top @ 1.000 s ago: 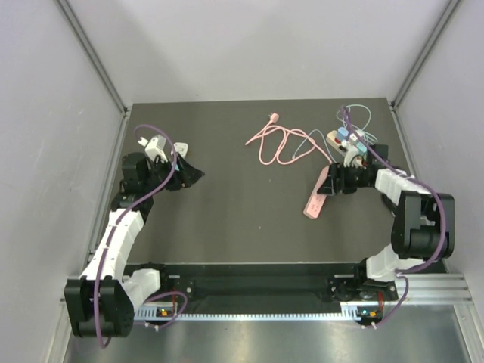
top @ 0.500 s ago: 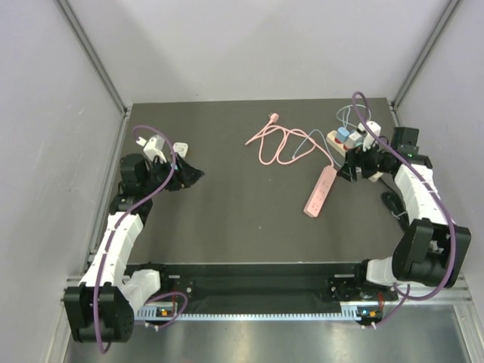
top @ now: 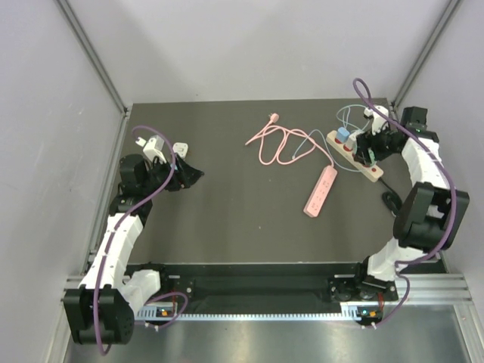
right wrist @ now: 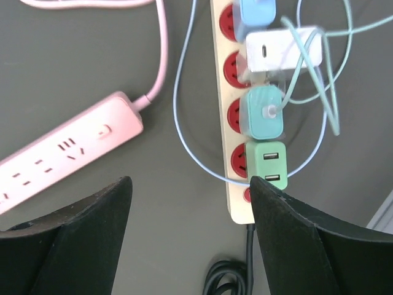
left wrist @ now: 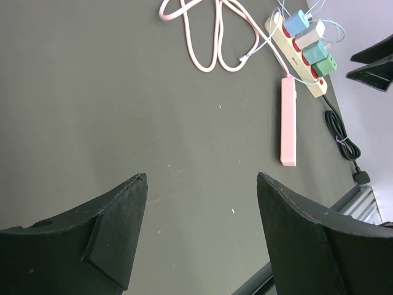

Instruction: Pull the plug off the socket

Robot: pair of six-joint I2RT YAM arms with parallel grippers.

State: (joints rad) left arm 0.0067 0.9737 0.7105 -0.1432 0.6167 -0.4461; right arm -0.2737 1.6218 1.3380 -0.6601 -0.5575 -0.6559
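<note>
Swinging away from the pink power strip (top: 321,190), the right arm now reaches to the upper right of the top view, and the right gripper (top: 369,146) hangs over the cream power strip (top: 372,173) rather than beside the pink one as a second ago. The left arm has not shifted. The left gripper (left wrist: 201,176) stays at the left of the frame with its jaws apart over bare mat, close beside a white plug.

In the right wrist view the cream strip's long axis runs top to bottom, right of centre. Four plugs sit on it in a row: a blue plug (right wrist: 256,9) at the top edge, a white charger (right wrist: 282,49), a teal plug (right wrist: 265,112) and a green charger (right wrist: 266,161) lowest. The right gripper (right wrist: 189,181) has its jaws wide apart and empty. The green charger lies just right of their midline, close by the right finger's tip, so it looks like the nearest candidate, and a small shift right would centre it.

Pale blue cables (right wrist: 184,132) loop around the plugs and could snag. The dark mat (top: 227,219) is flat, and nothing visible holds the strip down, so it may lift with the plug. The right wall stands near.
</note>
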